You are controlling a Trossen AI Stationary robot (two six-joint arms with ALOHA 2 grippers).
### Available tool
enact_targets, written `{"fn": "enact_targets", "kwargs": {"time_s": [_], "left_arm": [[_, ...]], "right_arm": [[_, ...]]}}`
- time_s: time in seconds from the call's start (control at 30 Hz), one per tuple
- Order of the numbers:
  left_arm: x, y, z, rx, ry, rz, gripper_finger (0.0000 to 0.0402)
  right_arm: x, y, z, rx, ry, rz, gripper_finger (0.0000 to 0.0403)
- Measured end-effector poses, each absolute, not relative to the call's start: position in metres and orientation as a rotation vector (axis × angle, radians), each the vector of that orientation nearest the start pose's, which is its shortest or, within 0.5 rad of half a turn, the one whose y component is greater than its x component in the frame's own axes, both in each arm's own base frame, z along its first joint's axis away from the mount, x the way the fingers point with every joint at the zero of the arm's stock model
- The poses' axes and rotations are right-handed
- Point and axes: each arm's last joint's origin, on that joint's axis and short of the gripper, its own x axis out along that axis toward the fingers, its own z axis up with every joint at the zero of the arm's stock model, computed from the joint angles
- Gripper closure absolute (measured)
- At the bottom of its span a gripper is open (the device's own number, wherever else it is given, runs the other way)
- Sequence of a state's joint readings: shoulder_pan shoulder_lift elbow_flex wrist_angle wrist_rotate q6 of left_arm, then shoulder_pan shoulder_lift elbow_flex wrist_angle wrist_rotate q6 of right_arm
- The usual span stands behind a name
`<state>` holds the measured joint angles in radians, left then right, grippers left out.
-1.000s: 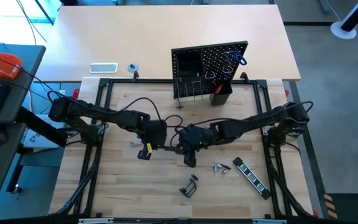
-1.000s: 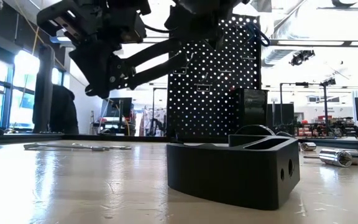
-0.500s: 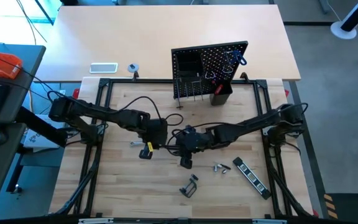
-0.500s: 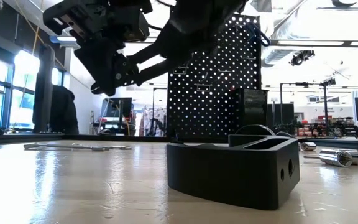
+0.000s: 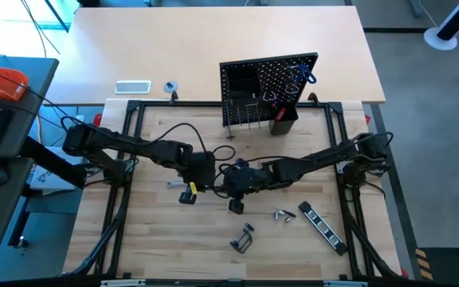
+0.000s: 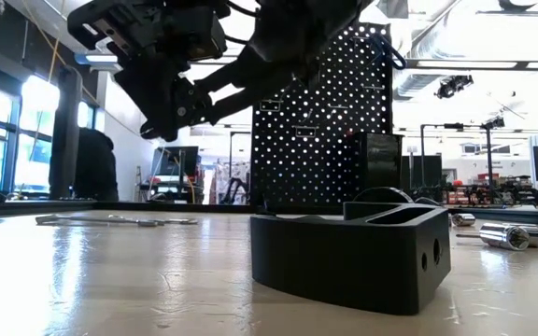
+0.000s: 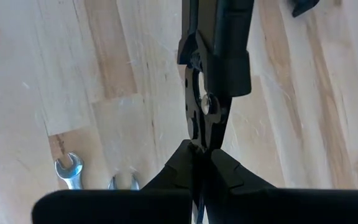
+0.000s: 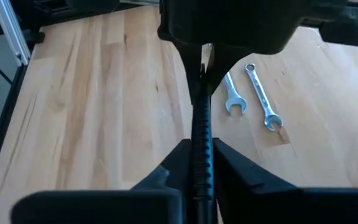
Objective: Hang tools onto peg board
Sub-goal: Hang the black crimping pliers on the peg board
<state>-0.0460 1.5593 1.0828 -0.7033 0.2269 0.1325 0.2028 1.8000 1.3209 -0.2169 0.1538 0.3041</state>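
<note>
Black pliers [image 7: 205, 106] hang in the air over the middle of the table, between my two grippers. My left gripper [image 7: 199, 152] [image 5: 205, 177] is shut on their head end. My right gripper [image 8: 201, 146] [image 5: 226, 182] comes in from the table's right and is shut on their ribbed handle. Two silver wrenches [image 8: 248, 96] [image 5: 174, 185] lie flat on the wood under my left arm. The peg board [image 5: 269, 89] [image 6: 325, 121] stands upright at the far edge, with a blue-handled tool [image 5: 303, 76] and a red one hanging on it. My left gripper pinches the pliers' narrow head [image 7: 199, 138], just short of the pivot screw, between its two fingers. The fingers slant steeply down and the pliers run on from them, clear of the table. My right gripper pinches the ribbed black handle [image 8: 201, 127] between its two fingers. It comes slanting down from the table's right, with the handle lying along the fingers and running on toward my left gripper.
A black clamp [image 5: 244, 239] [image 6: 348, 257] lies near the front edge. Small metal sockets [image 5: 281, 214] and a black striped bar [image 5: 322, 224] lie at the front right. A small black bin [image 5: 282, 121] sits on the peg board's front. A yellow-and-black piece [image 5: 186, 193] shows under my left gripper.
My right gripper has moved toward the table's left and a little down, up to my left gripper and the pliers it holds. My left gripper has kept its place with the pliers.
</note>
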Motion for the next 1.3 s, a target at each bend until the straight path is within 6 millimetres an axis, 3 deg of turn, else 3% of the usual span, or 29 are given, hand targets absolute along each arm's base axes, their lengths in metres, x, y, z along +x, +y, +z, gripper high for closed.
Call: {"fn": "enact_targets", "kwargs": {"time_s": [0.1, 0.4, 0.83, 1.07, 1.3], "left_arm": [[0.298, -0.020, 0.220, 0.003, 1.160, -0.315, 0.0401], [0.299, -0.020, 0.220, 0.004, 1.154, -0.311, 0.0396], [0.297, -0.020, 0.226, 0.020, 1.124, -0.315, 0.0288], [0.282, -0.017, 0.258, 0.055, 0.998, -0.281, 0.0253], [0.245, -0.010, 0.310, 0.129, 0.781, -0.171, 0.0248]], "right_arm": [[0.391, 0.076, 0.239, 0.149, 0.692, -0.055, 0.0379], [0.390, 0.075, 0.237, 0.142, 0.708, -0.066, 0.0380], [0.383, 0.086, 0.239, 0.086, 0.725, -0.108, 0.0380], [0.367, 0.089, 0.252, 0.069, 0.751, -0.158, 0.0380], [0.339, 0.091, 0.289, 0.043, 0.695, -0.203, 0.0380]]}}
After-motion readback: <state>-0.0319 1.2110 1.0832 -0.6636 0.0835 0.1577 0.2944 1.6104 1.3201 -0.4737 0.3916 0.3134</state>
